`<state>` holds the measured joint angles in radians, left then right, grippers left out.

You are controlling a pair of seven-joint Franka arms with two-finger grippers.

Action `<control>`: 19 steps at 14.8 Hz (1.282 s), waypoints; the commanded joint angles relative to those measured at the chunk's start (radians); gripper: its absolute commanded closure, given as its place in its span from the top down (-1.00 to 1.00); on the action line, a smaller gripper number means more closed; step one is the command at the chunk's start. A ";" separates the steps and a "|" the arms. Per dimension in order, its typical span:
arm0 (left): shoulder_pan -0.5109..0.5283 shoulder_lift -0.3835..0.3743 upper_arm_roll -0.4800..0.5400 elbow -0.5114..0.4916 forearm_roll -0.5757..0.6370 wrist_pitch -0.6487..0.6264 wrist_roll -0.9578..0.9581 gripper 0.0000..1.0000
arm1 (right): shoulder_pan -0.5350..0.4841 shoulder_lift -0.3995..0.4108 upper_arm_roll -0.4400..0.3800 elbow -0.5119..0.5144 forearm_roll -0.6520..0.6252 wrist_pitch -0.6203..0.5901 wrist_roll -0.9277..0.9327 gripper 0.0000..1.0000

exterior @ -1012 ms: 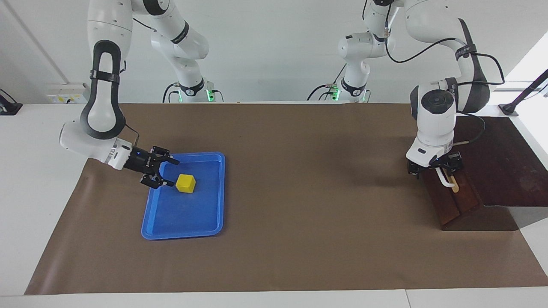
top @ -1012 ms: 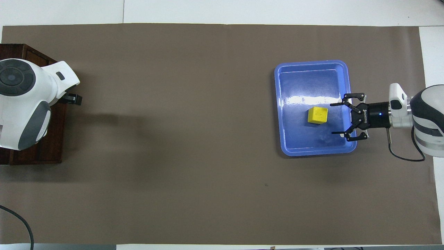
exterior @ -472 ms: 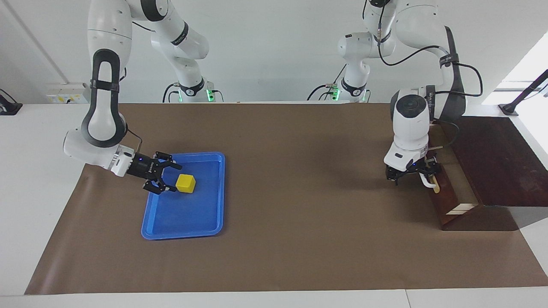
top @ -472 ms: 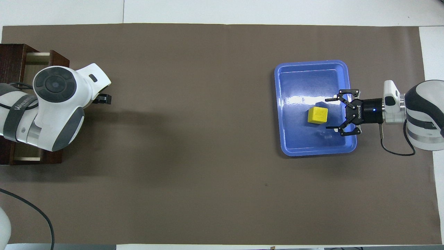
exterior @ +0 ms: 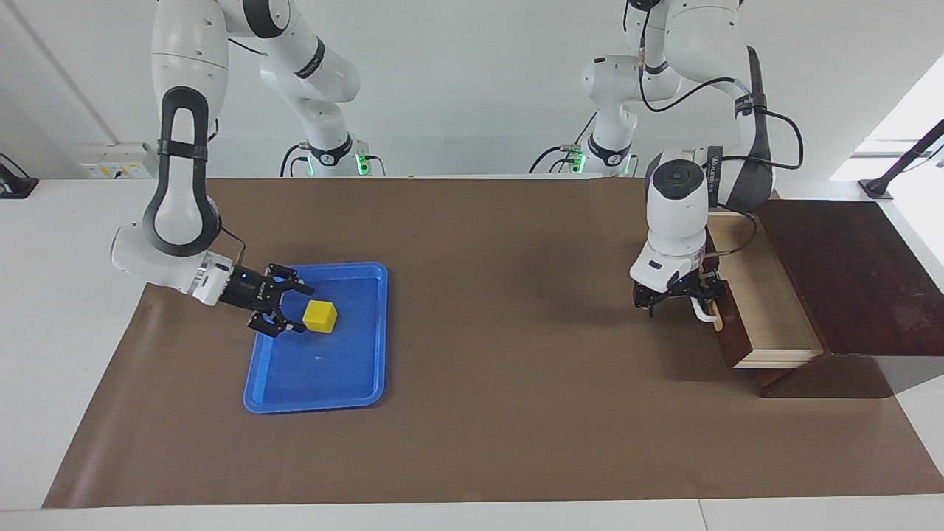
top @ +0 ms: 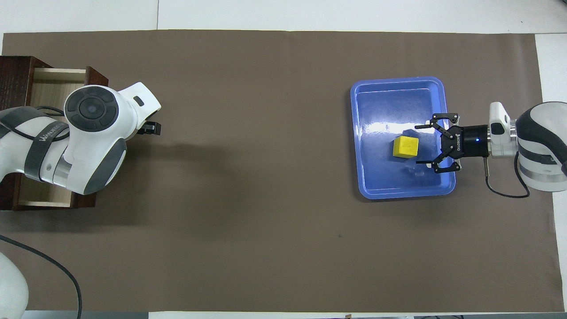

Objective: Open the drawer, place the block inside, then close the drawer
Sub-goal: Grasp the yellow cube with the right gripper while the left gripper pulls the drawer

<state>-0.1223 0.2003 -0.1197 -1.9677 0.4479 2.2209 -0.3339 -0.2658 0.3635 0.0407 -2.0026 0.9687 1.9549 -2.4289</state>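
A blue tray (exterior: 324, 383) (top: 376, 95) is set on the brown-covered surface (exterior: 501, 413) (top: 248, 199) — toward the right arm's end.

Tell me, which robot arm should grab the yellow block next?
The right. The right gripper is open beside the block in the blue tray. The left gripper is busy at the handle of the drawer.

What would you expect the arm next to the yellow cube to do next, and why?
Probably slide the right gripper forward until its open fingers straddle the block, then close. The block lies in the blue tray just ahead of the fingertips, not yet between them, and the drawer, with the left gripper at its handle, already shows its pale inside.
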 commanded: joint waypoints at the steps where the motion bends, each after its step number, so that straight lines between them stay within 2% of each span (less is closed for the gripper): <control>1: -0.051 0.013 -0.001 0.006 -0.040 -0.010 -0.039 1.00 | 0.023 0.006 0.001 -0.004 0.034 0.033 -0.032 1.00; 5: -0.048 0.013 0.000 0.032 -0.063 -0.039 -0.037 1.00 | 0.025 0.006 0.001 -0.018 0.035 0.055 -0.033 1.00; 7: -0.036 0.013 0.000 0.102 -0.087 -0.130 -0.034 1.00 | 0.025 0.006 0.001 -0.021 0.035 0.062 -0.033 1.00; 11: -0.007 0.002 0.006 0.257 -0.212 -0.327 -0.039 1.00 | 0.030 0.003 0.001 -0.044 0.035 0.084 -0.035 1.00; 14: 0.030 -0.060 0.012 0.279 -0.309 -0.409 -0.060 1.00 | 0.030 0.003 0.002 -0.050 0.035 0.090 -0.050 1.00; 16: 0.059 -0.117 0.011 0.264 -0.418 -0.421 -0.179 1.00 | 0.030 0.003 0.002 -0.050 0.035 0.087 -0.052 1.00; 17: 0.056 -0.124 0.011 0.263 -0.420 -0.441 -0.244 1.00 | 0.030 0.002 0.002 -0.050 0.035 0.087 -0.052 0.93; 18: 0.052 -0.134 0.008 0.262 -0.423 -0.461 -0.322 1.00 | 0.030 0.002 0.002 -0.050 0.036 0.087 -0.052 0.51; 19: 0.050 -0.140 0.008 0.262 -0.429 -0.467 -0.408 1.00 | 0.031 0.002 0.002 -0.050 0.035 0.088 -0.052 -0.16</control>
<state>-0.0692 0.0890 -0.1045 -1.6853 0.0420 1.7799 -0.5936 -0.2385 0.3685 0.0416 -2.0402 0.9703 2.0244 -2.4462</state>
